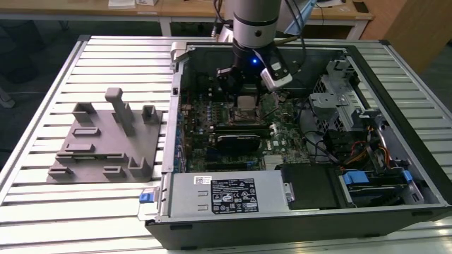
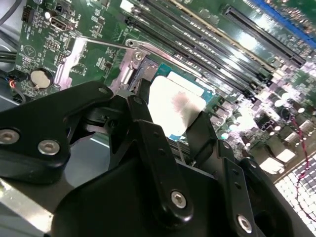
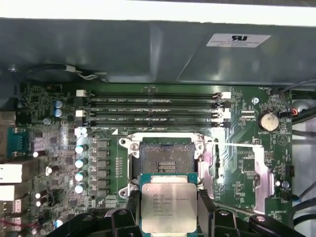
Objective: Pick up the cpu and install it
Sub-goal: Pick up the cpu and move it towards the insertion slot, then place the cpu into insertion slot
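Over the open socket (image 3: 165,157) of the motherboard (image 3: 237,136), we hold the cpu (image 3: 169,213) flat, the jaws of the gripper (image 3: 169,200) pinching its two sides, seemingly to align it squarely with the socket

The cpu (image 3: 169,207) has a smooth, silvery-white metal top with a soft sheen, glaring almost white in the second wrist view, over a thin green board rim. The 2 fingers (image 2: 153,143) look black, matt and smooth, with bright steel screw heads. The motherboard (image 3: 44,101) is glossy green laminate, and its socket frame (image 3: 210,158) is polished bare metal. The case (image 1: 297,230) is dark matt sheet metal. The power supply (image 1: 180,203) is dull grey metal carrying a white paper label (image 1: 235,198). The bench (image 1: 106,58) is ribbed, satin-finished aluminium. The fixture (image 1: 106,143) is matt grey plastic. The arm (image 1: 254,26) is smooth silvery metal.
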You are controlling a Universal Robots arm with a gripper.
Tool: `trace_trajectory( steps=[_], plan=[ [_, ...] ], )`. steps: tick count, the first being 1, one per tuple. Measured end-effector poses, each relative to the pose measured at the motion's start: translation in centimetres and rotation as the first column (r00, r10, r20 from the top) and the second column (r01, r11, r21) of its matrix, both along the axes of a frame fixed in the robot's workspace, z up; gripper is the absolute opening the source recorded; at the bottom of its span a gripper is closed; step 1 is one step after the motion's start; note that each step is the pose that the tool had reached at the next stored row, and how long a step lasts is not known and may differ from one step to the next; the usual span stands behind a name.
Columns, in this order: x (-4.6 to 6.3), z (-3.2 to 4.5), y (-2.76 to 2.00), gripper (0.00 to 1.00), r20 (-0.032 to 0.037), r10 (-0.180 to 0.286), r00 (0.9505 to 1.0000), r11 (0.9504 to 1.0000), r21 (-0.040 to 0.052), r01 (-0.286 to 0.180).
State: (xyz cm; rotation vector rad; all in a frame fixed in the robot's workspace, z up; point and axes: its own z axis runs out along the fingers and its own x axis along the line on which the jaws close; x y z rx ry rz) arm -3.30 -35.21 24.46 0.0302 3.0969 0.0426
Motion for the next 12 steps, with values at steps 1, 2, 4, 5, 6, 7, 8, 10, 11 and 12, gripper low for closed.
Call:
trace_trajectory(
  steps=[1, 2, 4, 5, 6, 7, 8, 10, 11, 12],
  plan=[
    [0.08, -0.08, 0.07, 0.54, 0.0001, 0.0, 1.0, 1.0, -0.0014, 0.0],
    [0.16, -0.15, 0.14, 0.54, 0.0, 0.0, 1.0, 1.0, -0.0032, 0.0],
    [0.24, -0.25, 0.25, 0.54, 0.0, 0.0, 1.0, 1.0, -0.0048, 0.0],
    [0.25, -0.28, 0.3, 0.54, 0.0001, 0.0, 1.0, 1.0, -0.005, 0.0],
    [0.25, -0.31, 0.33, 0.54, 0.0002, 0.0, 1.0, 1.0, -0.0048, 0.0],
    [0.25, -0.31, 0.33, 0.54, 0.0001, 0.0, 1.0, 1.0, -0.0049, 0.0],
    [0.25, -0.32, 0.35, 0.54, 0.0, 0.0, 1.0, 1.0, -0.0051, 0.0],
    [0.25, -0.34, 0.37, 0.54, 0.0, 0.0, 1.0, 1.0, -0.0051, 0.0],
    [0.25, -0.34, 0.37, 0.54, 0.0, 0.0, 1.0, 1.0, -0.0051, 0.0],
    [0.25, -0.34, 0.38, 0.54, 0.0001, 0.0, 1.0, 1.0, -0.0051, 0.0]
  ],
)
